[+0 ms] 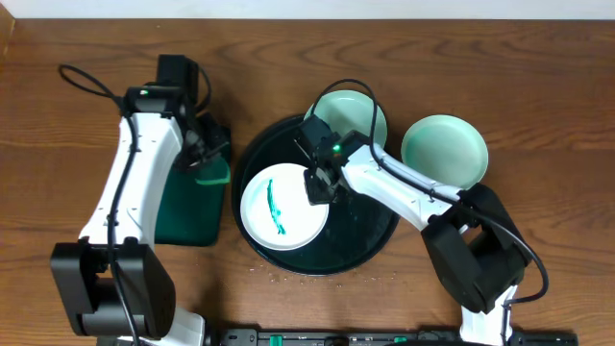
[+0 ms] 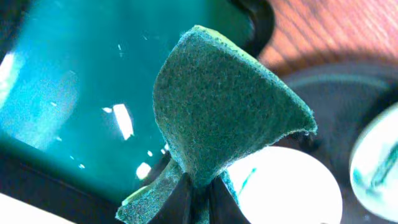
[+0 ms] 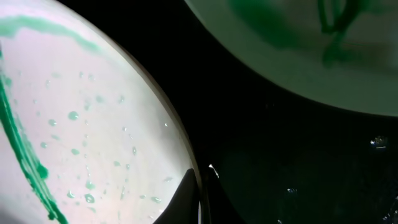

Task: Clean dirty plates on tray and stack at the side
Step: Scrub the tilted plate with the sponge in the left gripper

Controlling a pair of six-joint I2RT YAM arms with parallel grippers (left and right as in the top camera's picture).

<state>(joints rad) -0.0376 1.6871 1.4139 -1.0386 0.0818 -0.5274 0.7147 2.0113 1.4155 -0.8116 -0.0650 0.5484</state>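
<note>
A white plate (image 1: 282,207) with a dark green streak lies on the left of the round black tray (image 1: 370,252). My right gripper (image 1: 318,183) is shut on its right rim; the right wrist view shows the fingers (image 3: 200,202) pinching the rim of the streaked, droplet-covered plate (image 3: 81,137). A second pale turquoise plate (image 1: 360,111) rests on the tray's far edge and also shows in the right wrist view (image 3: 298,50). A third plate (image 1: 444,149) sits on the table right of the tray. My left gripper (image 1: 204,159) is shut on a green sponge (image 2: 217,118) above the green tray.
The rectangular dark green tray (image 1: 187,211) lies left of the black tray, under my left gripper; it also shows in the left wrist view (image 2: 74,81). Small crumbs or droplets dot the table in front of the black tray.
</note>
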